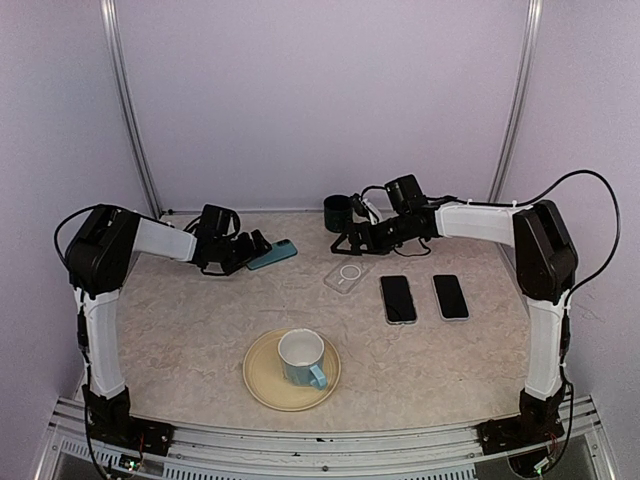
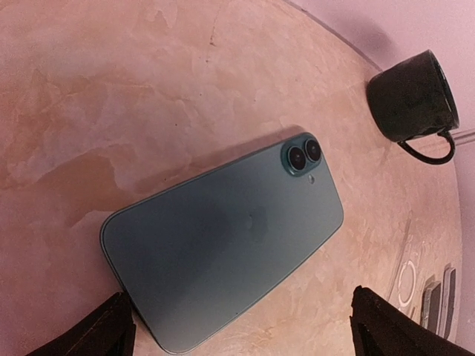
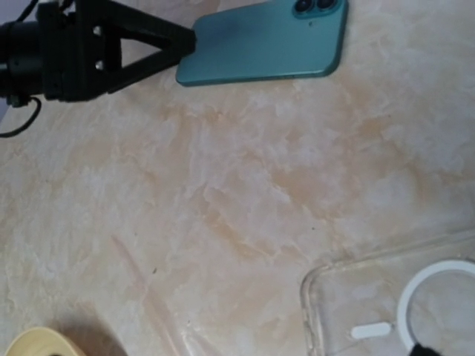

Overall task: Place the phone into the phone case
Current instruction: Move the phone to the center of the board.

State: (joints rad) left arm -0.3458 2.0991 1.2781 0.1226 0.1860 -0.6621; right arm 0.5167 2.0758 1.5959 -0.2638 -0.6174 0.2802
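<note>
A teal phone (image 1: 273,254) lies face down at the back left of the table, camera lenses toward the far end (image 2: 223,237). My left gripper (image 1: 252,250) is open just at its near end, with one fingertip (image 2: 96,334) left of the phone's corner and the other well off to the right. The clear phone case (image 1: 349,273) with a white ring lies flat at mid-table (image 3: 401,304). My right gripper (image 1: 345,245) hangs open over the case's far end, holding nothing. Its fingers are out of the right wrist view.
Two black phones (image 1: 398,298) (image 1: 451,296) lie side by side right of the case. A black mug (image 1: 339,211) stands at the back (image 2: 412,96). Near the front, a yellow plate (image 1: 262,385) carries a white and blue cup (image 1: 302,358).
</note>
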